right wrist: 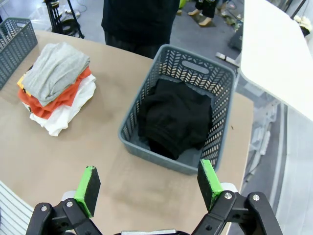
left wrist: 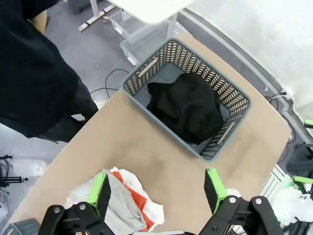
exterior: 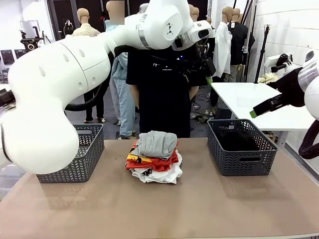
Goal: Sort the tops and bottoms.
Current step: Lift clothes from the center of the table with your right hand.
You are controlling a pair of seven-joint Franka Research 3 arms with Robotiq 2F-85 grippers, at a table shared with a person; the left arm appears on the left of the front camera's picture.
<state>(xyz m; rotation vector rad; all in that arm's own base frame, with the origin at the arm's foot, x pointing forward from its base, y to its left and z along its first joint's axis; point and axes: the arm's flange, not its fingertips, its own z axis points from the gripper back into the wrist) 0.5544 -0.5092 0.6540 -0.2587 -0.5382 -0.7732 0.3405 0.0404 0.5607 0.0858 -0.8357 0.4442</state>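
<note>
Front: one pile of tops (exterior: 154, 157), grey uppermost, sits between two baskets, a left basket (exterior: 89, 154) and a right basket (exterior: 239, 162) holding one heap of black bottoms (exterior: 234, 141).

Left wrist: the left gripper (left wrist: 156, 188) is spread and empty above the pile's edge.

Right wrist: the right gripper (right wrist: 149, 181) is spread and empty, right of the pile.

i work in a robotics lab, not a home. my white left arm (exterior: 55, 99) and right arm (exterior: 311, 89) are set at a plain brown table (exterior: 149, 209) on a grey floor (left wrist: 88, 49). beside it stand a white bench (exterior: 259, 99) with clear bins (left wrist: 142, 41) beneath, a tripod (exterior: 262, 52) and a white brick wall (exterior: 284, 20).
</note>
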